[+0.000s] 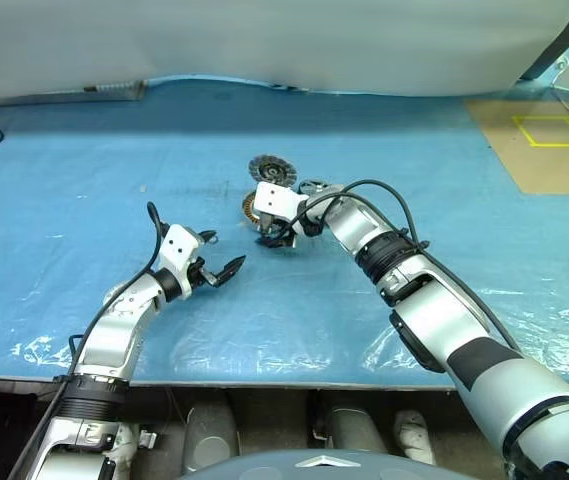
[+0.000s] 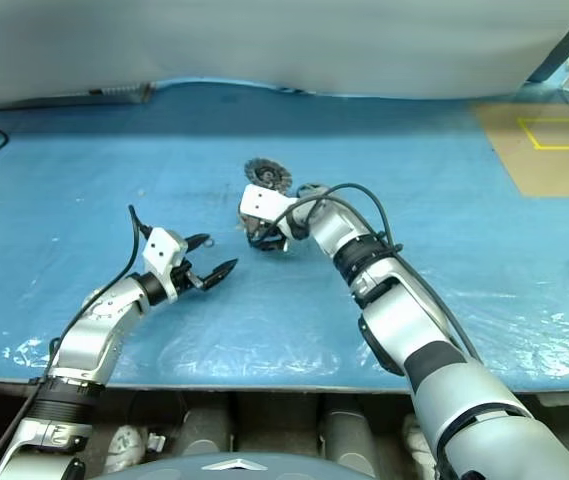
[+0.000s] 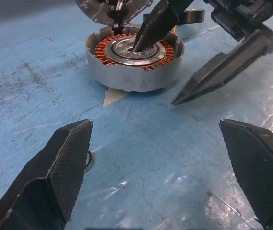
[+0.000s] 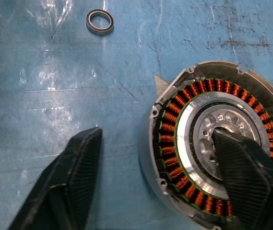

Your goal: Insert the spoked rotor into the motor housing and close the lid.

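While our right gripper (image 4: 160, 187) hangs over the motor housing (image 3: 134, 72) at the centre of the head views, its jaws stand apart and grip nothing: one finger (image 4: 244, 172) rests over the bright central hub inside the ring of copper windings, the other (image 4: 71, 182) is outside the housing wall over the blue mat (image 1: 84, 200). Our left gripper (image 1: 222, 268) sits lower left of centre in the left eye view, jaws spread wide and empty, pointing toward the housing from near by.

The lid (image 1: 272, 170) stands open just behind the housing, at its far edge, finned face showing. We cannot make out the spoked rotor with any certainty. A small dark ring (image 4: 100, 21) lies on the mat, apart from the housing.

We judge the housing to be rigid, fairly heavy metal with a smooth wall that could slide on the glossy mat if pushed sideways. The windings look delicate, so hold should go on the outer wall or hub, never the copper. The lid looks stiff and should swing shut from a push at its free rim.
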